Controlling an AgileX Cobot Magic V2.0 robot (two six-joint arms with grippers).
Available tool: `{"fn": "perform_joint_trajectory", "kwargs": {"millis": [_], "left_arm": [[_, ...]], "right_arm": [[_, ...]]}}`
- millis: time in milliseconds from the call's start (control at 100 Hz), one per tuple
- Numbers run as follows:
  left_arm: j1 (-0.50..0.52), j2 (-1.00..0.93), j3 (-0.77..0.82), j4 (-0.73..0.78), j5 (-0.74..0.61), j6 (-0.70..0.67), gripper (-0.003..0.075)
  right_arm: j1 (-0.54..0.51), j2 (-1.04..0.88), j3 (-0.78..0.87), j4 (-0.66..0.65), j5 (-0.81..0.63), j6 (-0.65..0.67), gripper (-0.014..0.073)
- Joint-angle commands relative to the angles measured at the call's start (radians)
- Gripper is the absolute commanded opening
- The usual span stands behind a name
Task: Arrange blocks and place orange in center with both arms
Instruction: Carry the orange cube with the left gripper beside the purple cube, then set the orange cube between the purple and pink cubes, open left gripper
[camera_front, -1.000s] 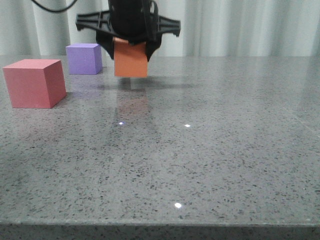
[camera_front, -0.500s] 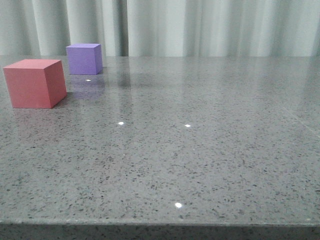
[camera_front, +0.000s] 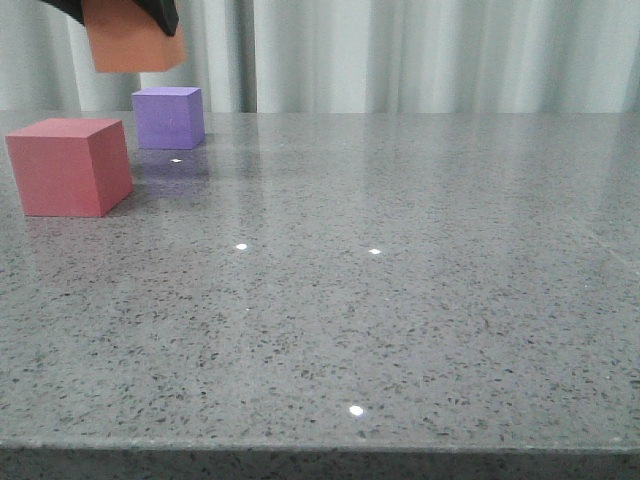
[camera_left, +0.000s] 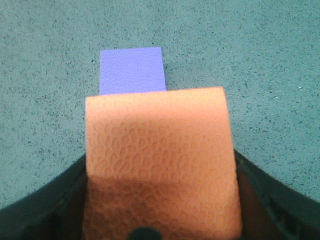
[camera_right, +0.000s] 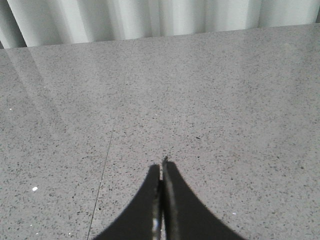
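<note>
Collision is your risk: your left gripper (camera_left: 150, 220) is clenched on the orange cube (camera_left: 159, 165) high above the table, the purple cube (camera_left: 132, 70) lies just beyond its fingertips, and a straight descent could knock it; your right gripper (camera_right: 161, 200) is closed, empty.

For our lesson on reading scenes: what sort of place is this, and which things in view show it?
Probably a robot lab or test bench: a bare speckled grey table, a plain pale curtain behind it, and foam cubes, the orange cube held aloft by the left gripper.

The front view's top edge cut off the left end effector (camera_front: 125, 8) above the orange cube (camera_front: 135, 48). In the left wrist view, that cube hid part of the purple cube (camera_left: 132, 70).
</note>
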Motion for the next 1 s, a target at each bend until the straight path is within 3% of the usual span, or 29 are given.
{"fn": "perform_joint_trajectory", "kwargs": {"millis": [0, 800, 870, 990], "left_arm": [[0.02, -0.026, -0.01, -0.01, -0.084, 0.003, 0.0314], [0.045, 0.119, -0.007, -0.028, -0.099, 0.003, 0.032], [0.05, 0.122, -0.007, -0.028, -0.098, 0.003, 0.0361], [0.059, 0.127, -0.007, -0.038, -0.095, 0.003, 0.0512]], "right_arm": [[-0.005, 0.002, -0.026, -0.017, -0.076, -0.011, -0.0069], [-0.005, 0.002, -0.026, -0.017, -0.076, -0.011, -0.0069], [-0.005, 0.002, -0.026, -0.017, -0.076, -0.011, -0.0069], [-0.005, 0.002, -0.026, -0.017, -0.076, -0.011, -0.0069]]}}
